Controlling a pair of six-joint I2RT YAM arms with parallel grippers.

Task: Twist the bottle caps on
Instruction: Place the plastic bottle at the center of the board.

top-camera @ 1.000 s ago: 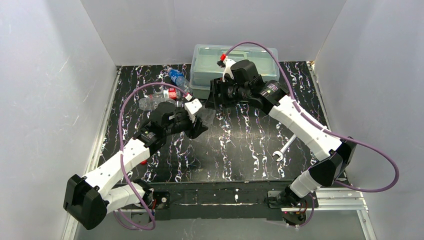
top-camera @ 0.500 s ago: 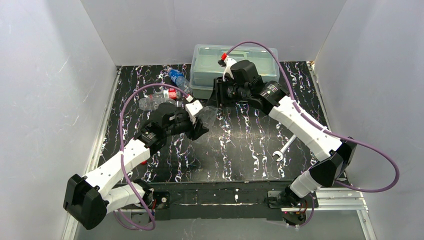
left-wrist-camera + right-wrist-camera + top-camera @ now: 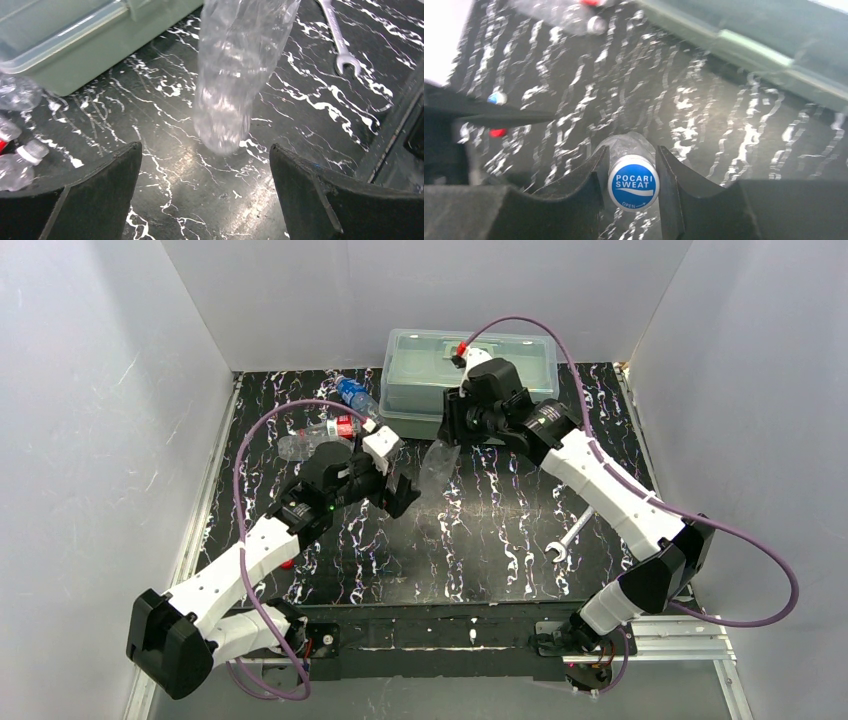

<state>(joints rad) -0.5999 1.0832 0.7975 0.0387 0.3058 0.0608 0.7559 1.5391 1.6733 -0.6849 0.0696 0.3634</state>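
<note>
My right gripper [image 3: 631, 175] is shut on a blue and white bottle cap [image 3: 633, 183] that sits on the neck of a plain clear bottle [image 3: 437, 465]. The bottle hangs tilted under the gripper, its base well above the table. My left gripper [image 3: 205, 150] stands wide open just short of that bottle [image 3: 235, 75], with nothing between its fingers. Three other bottles lie at the back left, one with a red label [image 3: 325, 432], one with a blue label [image 3: 352, 395] and one plain clear. A red cap [image 3: 498, 132] and a blue cap [image 3: 497, 97] lie loose on the table.
A translucent lidded box [image 3: 470, 370] stands at the back, right behind my right gripper [image 3: 450, 430]. A silver wrench [image 3: 565, 540] lies on the black marbled table right of centre. White walls close in the sides.
My left gripper has opened, let go of the plain bottle and drawn back slightly. My right gripper has shut on the cap and shifted right and back with the bottle.
</note>
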